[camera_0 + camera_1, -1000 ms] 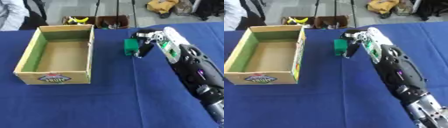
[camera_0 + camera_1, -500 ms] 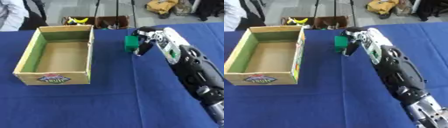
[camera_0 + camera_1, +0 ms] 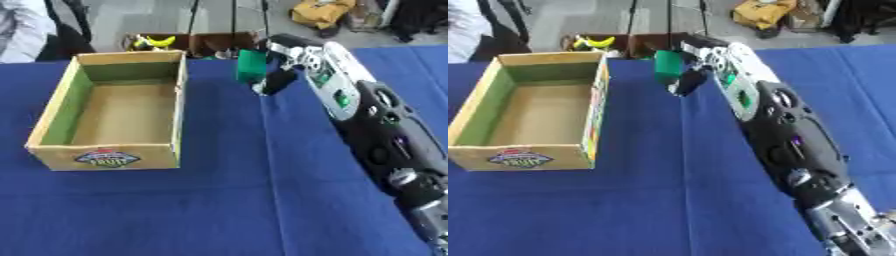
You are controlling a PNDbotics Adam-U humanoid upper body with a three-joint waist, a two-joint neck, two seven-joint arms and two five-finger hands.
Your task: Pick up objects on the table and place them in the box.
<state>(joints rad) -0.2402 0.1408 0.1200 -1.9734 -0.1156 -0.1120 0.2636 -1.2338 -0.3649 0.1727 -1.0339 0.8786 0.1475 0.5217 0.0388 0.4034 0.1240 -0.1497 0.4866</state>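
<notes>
Two head-mounted eyes looking down and forward over the blue surface (image 3: pixel 219 210).

Both views sit high above the near edge and face away from the robot, tilted down so the surface fills most of each picture and a strip of floor with clutter shows along the top. They share nearly the whole scene: the open cardboard box (image 3: pixel 52 150) on the left, the right arm (image 3: pixel 780 145) running in from the lower right corner, and the right hand (image 3: pixel 293 52) near the far edge. The right eye view sets everything a little further left, so the box's left wall touches its frame edge, while the left eye view shows surface beside it.
</notes>
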